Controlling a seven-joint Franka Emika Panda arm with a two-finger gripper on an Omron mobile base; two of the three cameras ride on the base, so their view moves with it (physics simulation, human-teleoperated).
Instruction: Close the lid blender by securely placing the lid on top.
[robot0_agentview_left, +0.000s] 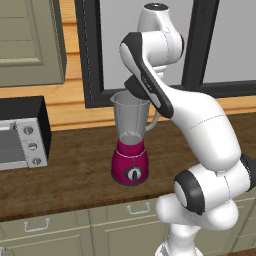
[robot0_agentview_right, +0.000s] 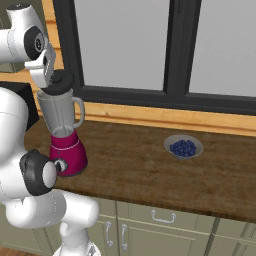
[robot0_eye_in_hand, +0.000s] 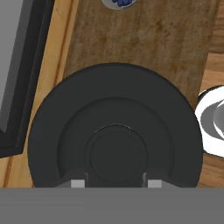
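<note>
I have the lid (robot0_eye_in_hand: 114, 135) pinched by its centre knob in my gripper (robot0_agentview_right: 54, 80), hovering over the blender (robot0_agentview_right: 64, 131) jar's rim near the counter's left end. It looks tilted (hard to judge, my arm blocks the rim), so pressing down now could seat it crooked or nudge the jar over.

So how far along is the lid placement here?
Done: the gripper is shut on the lid and has it up at the blender jar's rim. In hand: the lid sits tilted at the rim in the right base view, not yet flat. Left: seating it squarely, then releasing.
</note>
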